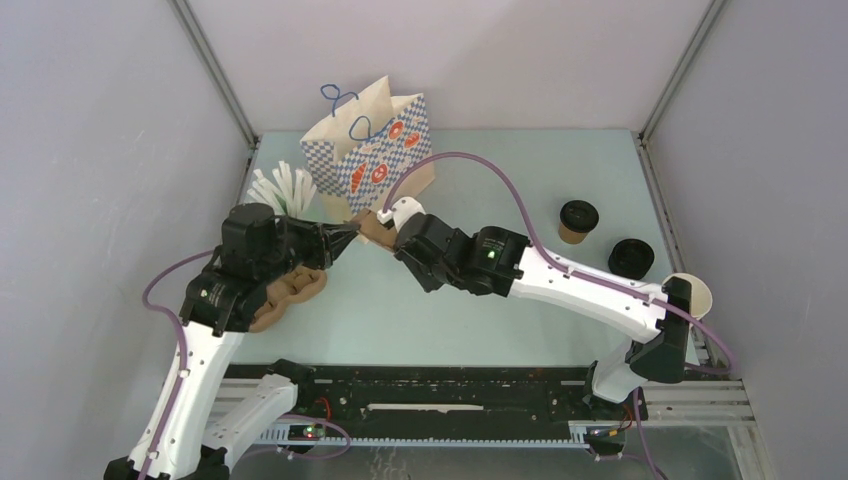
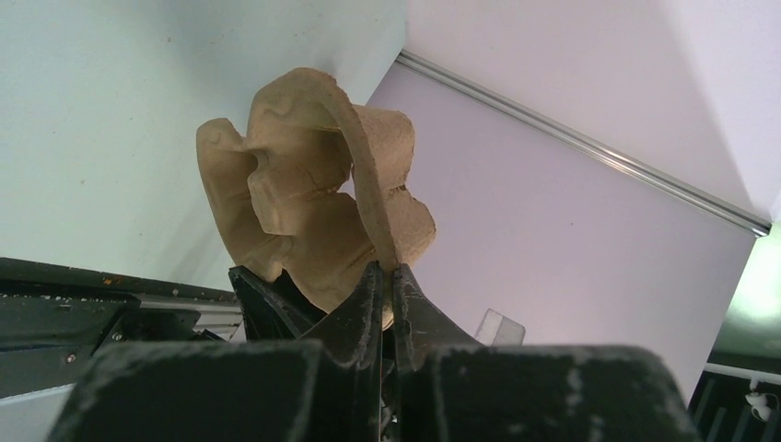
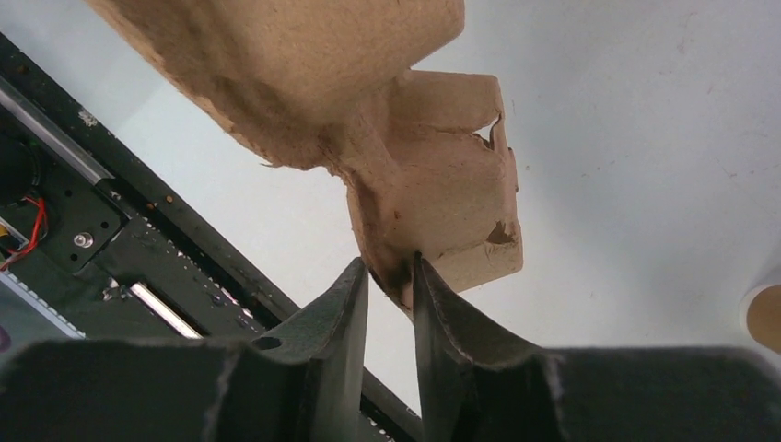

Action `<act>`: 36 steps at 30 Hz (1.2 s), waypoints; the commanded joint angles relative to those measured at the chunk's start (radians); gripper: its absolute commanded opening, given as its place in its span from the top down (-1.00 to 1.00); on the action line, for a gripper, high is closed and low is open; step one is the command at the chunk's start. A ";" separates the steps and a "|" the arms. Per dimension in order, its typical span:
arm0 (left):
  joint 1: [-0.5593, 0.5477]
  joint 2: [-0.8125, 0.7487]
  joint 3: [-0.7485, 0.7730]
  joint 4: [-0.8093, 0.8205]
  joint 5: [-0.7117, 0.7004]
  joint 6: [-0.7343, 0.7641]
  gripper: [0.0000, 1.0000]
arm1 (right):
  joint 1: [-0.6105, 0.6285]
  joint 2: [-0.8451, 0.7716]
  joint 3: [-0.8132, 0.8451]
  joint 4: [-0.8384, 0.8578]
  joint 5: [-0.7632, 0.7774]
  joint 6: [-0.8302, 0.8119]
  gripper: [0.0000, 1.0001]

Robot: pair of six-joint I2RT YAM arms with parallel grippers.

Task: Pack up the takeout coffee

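The takeout coffee (image 1: 577, 221), a small tan cup with a black lid, stands upright on the table at the right, apart from both grippers. The checkered paper bag (image 1: 375, 150) stands open at the back. My left gripper (image 1: 350, 238) and right gripper (image 1: 396, 236) meet in front of the bag, the left one shut on a rim of one brown pulp cup carrier (image 1: 376, 228), held above the table. In the left wrist view the left gripper (image 2: 388, 273) pinches the carrier (image 2: 304, 193). In the right wrist view the right gripper (image 3: 390, 269) is part open around a corner of the carrier (image 3: 433, 203).
More pulp carriers (image 1: 290, 292) lie under the left arm. A cup of white sticks (image 1: 283, 190) stands left of the bag. A black lid (image 1: 631, 257) lies near the coffee. A lidless tan cup sits at the right edge, behind the right arm.
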 commanded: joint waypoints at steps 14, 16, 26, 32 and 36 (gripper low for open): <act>0.000 0.006 0.044 0.048 0.040 0.094 0.36 | 0.018 -0.082 -0.084 0.106 0.081 -0.035 1.00; 0.004 0.016 0.076 0.066 0.024 0.209 -0.36 | 0.007 -0.115 -0.115 0.084 0.067 -0.005 1.00; 0.008 0.266 0.458 -0.013 -0.175 1.198 -1.00 | -0.249 -0.489 -0.310 -0.060 -0.124 0.148 1.00; 0.006 0.435 0.471 0.121 -0.242 1.519 -0.96 | -0.450 -0.622 -0.311 -0.123 -0.315 0.142 1.00; 0.006 0.580 0.550 0.201 -0.288 1.536 -0.93 | -0.524 -0.660 -0.329 -0.147 -0.417 0.136 1.00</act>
